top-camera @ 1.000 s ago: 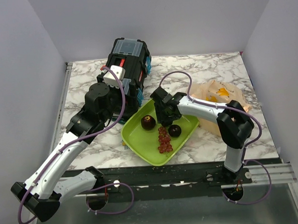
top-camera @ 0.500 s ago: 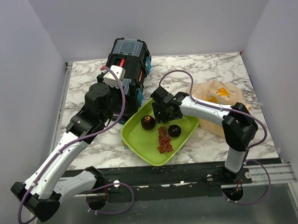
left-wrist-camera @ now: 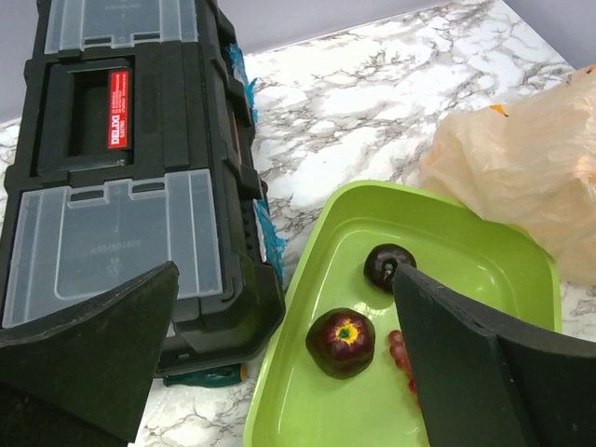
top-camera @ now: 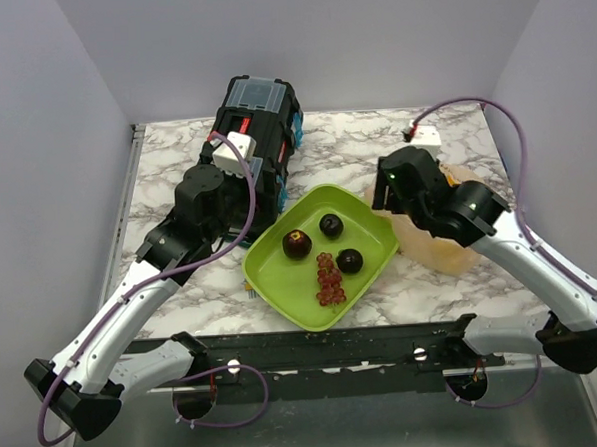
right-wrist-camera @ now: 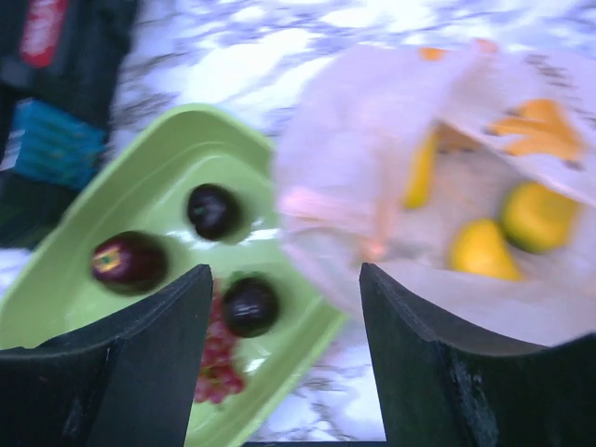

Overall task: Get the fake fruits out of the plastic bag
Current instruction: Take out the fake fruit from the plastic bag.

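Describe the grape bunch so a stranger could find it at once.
Find the lime-green tray mid-table. The grape bunch lies toward its near edge. Unlike the three dark round fruits beside it, it is a cluster of tiny red balls.

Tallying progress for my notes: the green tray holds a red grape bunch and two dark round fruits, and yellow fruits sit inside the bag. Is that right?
Not quite. The green tray holds three dark round fruits, not two, as the top external view shows. The red grape bunch lies there with them, and yellow fruits do sit inside the bag.
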`<act>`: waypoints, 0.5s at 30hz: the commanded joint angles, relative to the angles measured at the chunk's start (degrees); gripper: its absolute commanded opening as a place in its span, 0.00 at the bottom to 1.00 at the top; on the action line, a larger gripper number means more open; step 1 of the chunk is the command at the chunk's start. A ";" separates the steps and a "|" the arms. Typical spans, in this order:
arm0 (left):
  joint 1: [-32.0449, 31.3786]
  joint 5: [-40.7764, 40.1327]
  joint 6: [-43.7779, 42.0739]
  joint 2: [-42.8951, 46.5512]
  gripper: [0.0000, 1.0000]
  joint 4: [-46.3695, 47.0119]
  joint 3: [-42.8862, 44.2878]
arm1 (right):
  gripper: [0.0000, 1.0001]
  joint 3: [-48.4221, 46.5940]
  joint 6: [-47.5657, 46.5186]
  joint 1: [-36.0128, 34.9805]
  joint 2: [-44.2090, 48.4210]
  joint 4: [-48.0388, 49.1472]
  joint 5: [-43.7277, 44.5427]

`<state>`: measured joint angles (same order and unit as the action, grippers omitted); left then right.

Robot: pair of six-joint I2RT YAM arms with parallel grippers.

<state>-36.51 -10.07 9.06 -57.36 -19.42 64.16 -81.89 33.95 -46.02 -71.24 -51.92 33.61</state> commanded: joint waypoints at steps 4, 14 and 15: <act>-0.27 3.68 1.11 -0.69 0.98 0.30 -0.05 | 0.63 6.84 5.87 13.04 4.56 -17.32 10.91; -1.28 3.88 0.96 -0.12 0.98 1.13 -0.84 | 0.45 11.93 1.45 26.23 -3.05 -7.48 3.92; -1.37 3.83 0.88 0.00 0.98 1.21 -0.88 | 0.45 11.76 2.13 26.69 -5.14 -7.20 3.33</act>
<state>-36.97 -7.31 9.74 -57.98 -19.35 64.14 -71.13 35.88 -20.49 -70.83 -62.41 39.13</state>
